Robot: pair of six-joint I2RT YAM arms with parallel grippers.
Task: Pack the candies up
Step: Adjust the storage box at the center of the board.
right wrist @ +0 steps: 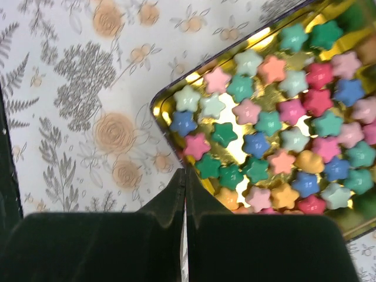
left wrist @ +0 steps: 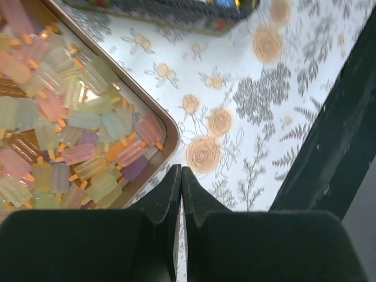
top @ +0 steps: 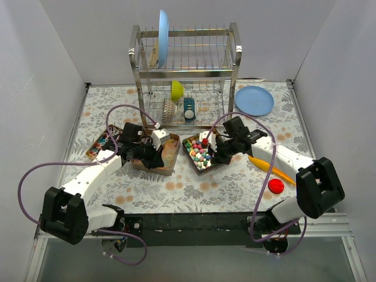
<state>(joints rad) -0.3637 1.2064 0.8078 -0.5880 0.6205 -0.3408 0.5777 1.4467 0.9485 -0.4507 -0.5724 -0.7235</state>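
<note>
The left claw (left wrist: pixel 181 174) and right claw (right wrist: pixel 185 178) sit closed, empty; the tiny glossy star-shaped candies (right wrist: pixel 257 144) look light, hard, slippery, best pinched singly across the middle

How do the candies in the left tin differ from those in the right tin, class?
Shape: the left tin candies are lolly bars with orange sticks; the right tin candies are stars. Colour: the lollies are pale, translucent; the stars bright, opaque. Layout: lollies pile up; stars lie flat with gold floor showing. Both fill rounded-corner tins.
</note>
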